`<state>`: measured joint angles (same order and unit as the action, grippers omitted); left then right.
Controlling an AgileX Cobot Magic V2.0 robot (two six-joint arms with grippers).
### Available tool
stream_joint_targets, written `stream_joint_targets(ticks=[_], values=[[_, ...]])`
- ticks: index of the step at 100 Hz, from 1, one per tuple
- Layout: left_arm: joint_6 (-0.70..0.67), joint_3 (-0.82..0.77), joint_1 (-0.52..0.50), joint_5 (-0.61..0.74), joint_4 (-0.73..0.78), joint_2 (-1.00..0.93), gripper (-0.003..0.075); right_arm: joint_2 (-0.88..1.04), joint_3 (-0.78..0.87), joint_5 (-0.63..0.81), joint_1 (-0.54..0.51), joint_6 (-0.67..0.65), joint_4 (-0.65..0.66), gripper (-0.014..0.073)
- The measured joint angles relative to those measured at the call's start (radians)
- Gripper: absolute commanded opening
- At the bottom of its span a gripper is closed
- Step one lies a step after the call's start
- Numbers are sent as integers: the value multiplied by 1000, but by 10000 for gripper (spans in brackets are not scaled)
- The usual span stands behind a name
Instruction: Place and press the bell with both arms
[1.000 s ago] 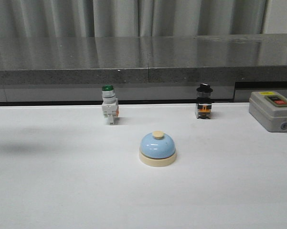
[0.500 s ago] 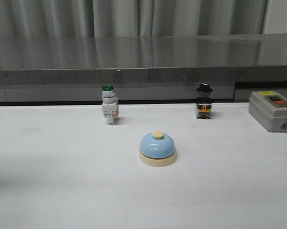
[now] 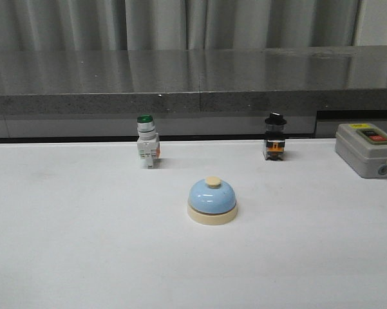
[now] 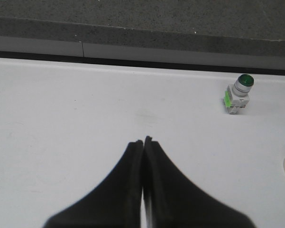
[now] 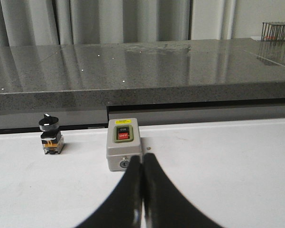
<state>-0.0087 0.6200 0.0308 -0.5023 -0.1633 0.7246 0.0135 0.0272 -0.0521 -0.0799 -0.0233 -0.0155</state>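
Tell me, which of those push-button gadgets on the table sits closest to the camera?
The light-blue call bell with the cream button. The green-capped switch, black-knobbed switch and grey box all stand farther back.

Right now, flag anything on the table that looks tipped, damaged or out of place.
Nothing stands out. The bell sits upright on the table, apart from the green-capped switch, the black-knobbed switch and the grey box, all upright. No spill or damage shows.

I read "OFF" on the red button of the grey box [image 5: 124,148]; its yellow label is too small to read.
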Motion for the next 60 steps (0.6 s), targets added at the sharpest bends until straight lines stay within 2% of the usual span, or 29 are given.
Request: stream_joint_targets(ticks=[20, 60], values=[[0, -134, 0, 23, -9, -177, -20, 0, 0, 0, 0, 0, 0, -60], [0, -415, 0, 191, -2, -538, -20, 0, 0, 0, 0, 0, 0, -60]])
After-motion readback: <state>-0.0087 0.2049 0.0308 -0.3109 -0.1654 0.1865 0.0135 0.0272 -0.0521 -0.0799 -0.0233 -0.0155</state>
